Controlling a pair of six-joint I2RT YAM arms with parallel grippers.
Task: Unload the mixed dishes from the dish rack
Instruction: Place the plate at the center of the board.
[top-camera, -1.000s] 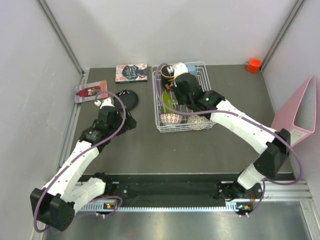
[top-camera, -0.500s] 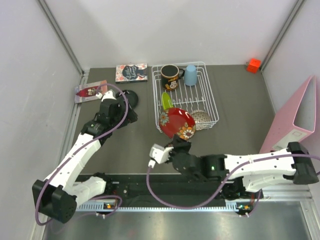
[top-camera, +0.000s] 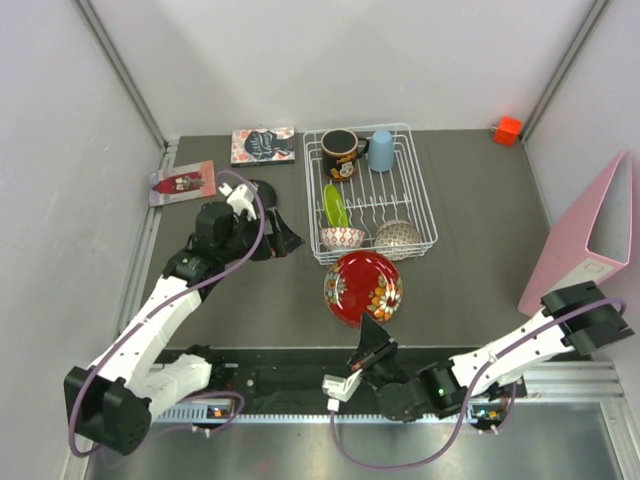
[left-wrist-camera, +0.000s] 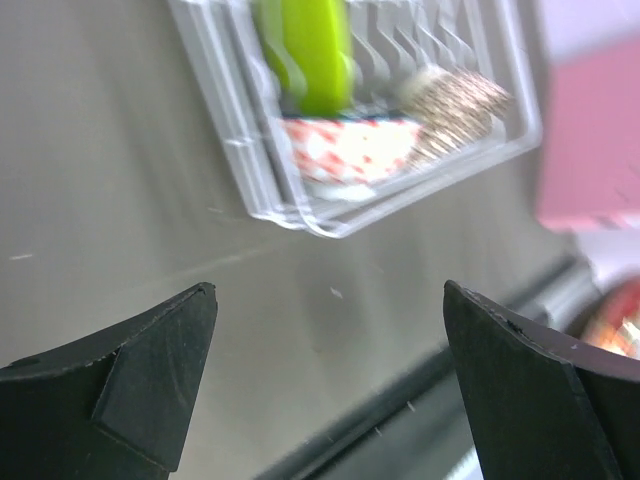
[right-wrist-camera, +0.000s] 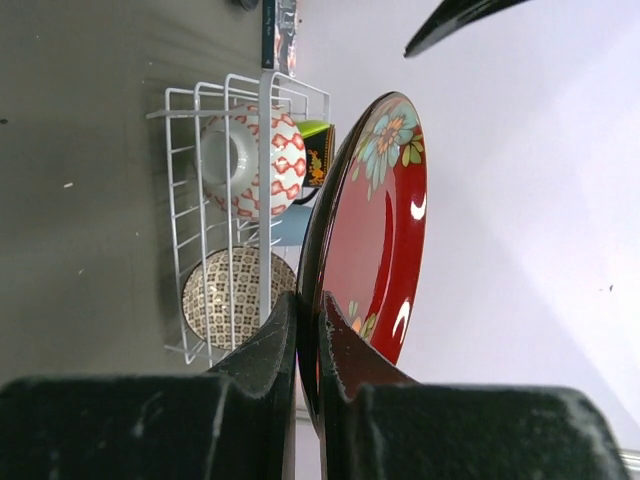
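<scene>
Grey counter is bounded by white walls, with the white wire dish rack (top-camera: 405, 185) set toward its far side. Just in front of the rack, the red floral plate (top-camera: 363, 288) is held about flat, face up, its rim clamped between the right jaws. The left jaws are held wide apart and empty, just left of the rack. The plate is best lowered onto bare counter clear of the rack before release. Inside the rack are counted one lime-green plate (top-camera: 334, 207), two bowls (top-camera: 342, 238), one black mug (top-camera: 341, 153) and one pale blue cup (top-camera: 381, 150).
</scene>
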